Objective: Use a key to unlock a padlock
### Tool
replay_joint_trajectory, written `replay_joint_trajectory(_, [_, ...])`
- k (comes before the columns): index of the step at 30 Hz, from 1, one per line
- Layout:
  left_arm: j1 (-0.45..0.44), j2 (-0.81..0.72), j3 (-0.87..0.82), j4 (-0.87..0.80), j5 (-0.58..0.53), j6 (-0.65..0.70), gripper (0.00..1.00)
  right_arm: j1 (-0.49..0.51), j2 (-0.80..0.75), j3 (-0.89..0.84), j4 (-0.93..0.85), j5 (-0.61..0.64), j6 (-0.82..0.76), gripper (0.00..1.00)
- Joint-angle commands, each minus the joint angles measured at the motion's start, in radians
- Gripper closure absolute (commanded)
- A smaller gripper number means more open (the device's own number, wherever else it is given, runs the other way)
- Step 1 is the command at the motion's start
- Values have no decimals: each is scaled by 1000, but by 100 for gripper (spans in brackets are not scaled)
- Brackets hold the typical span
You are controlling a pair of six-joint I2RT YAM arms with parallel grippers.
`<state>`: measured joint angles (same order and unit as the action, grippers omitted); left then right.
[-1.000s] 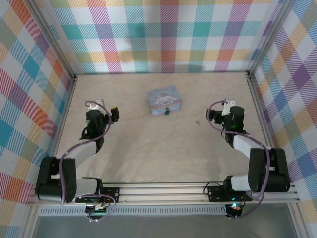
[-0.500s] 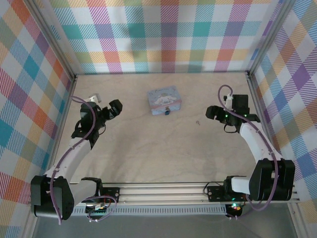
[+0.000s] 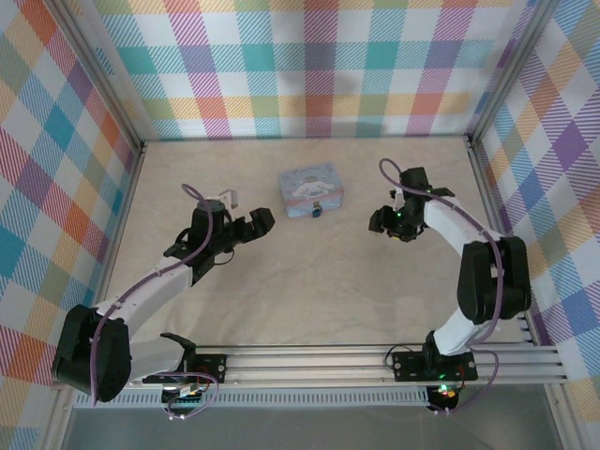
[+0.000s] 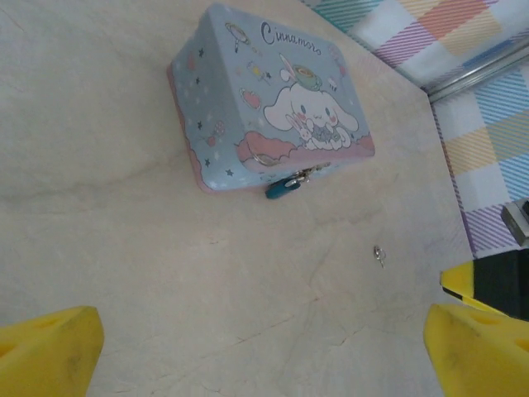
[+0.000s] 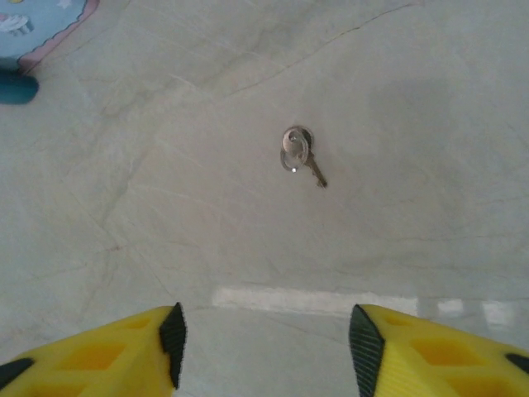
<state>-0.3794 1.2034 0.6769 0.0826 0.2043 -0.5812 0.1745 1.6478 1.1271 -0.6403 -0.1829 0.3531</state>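
The padlock [image 4: 282, 188], tiny and blue, hangs at the front clasp of a pale blue cartoon-printed box [image 4: 273, 107]; it also shows as a teal body [image 5: 16, 89] at the left edge of the right wrist view. The key [image 5: 299, 153], small and silver on a ring, lies flat on the table just ahead of my right gripper [image 5: 263, 347], whose jaws stand apart with nothing between them. From the left wrist the key [image 4: 379, 255] sits right of the box. My left gripper [image 4: 264, 356] is open, short of the box on its near-left side [image 3: 261, 223].
The pale blue box [image 3: 310, 189] stands mid-table toward the back. Plaid walls and aluminium rails [image 3: 487, 178] close in the left, back and right sides. The right gripper [image 3: 382, 223] hovers right of the box, about a hand's width from it.
Both arms have reached in toward the middle: the left gripper moved right toward the box, and the right gripper moved left and down over the key.
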Motion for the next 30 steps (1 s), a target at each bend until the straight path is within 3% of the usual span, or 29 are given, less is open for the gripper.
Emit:
replay_joint_trajectory(1, [-12,-3,21,22,-35,-12,1,11,62,55,5,40,69,48])
replay_joint_trajectory(13, [-14,-64,-2,-18,-104,0,0,30,204,130,45,53,125,62])
replay_joint_trajectory(30, [-15,-69,-1,-37,-119,3,0,58,285,175,23,95,130,70])
